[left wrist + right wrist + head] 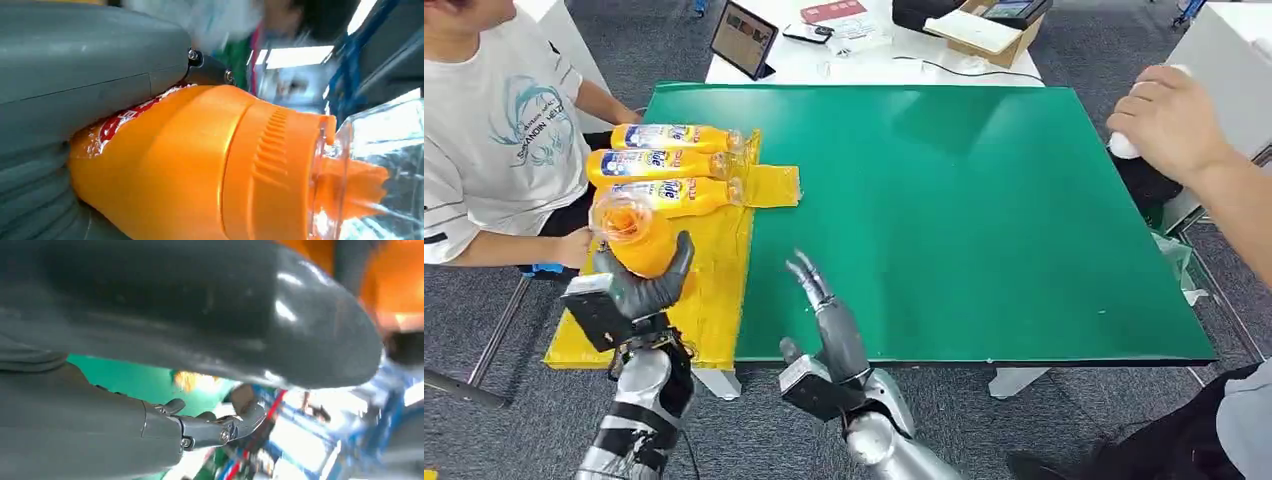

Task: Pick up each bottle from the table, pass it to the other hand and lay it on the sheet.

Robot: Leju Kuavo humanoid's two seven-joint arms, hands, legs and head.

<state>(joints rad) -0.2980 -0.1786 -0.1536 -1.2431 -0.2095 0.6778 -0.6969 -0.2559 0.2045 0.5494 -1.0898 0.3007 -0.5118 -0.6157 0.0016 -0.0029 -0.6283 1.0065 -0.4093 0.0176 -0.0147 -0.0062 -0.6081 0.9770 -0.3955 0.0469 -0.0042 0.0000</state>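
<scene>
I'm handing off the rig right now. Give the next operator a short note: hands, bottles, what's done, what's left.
Left hand grips an orange bottle above the yellow sheet.
Right hand is open, holding nothing, over the green table.
Done: three bottles lie side by side on the sheet's far end.
Left: lay the held bottle on the sheet.
A person's hand holds something white at the table's right edge.

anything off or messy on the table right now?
Nothing spilled or damaged. One oddity: the yellow sheet is bunched and folded near the caps of the three orange bottles lying on it, and hangs over the green table's left edge. The left hand holds a fourth orange bottle above it; the right hand is empty.
</scene>
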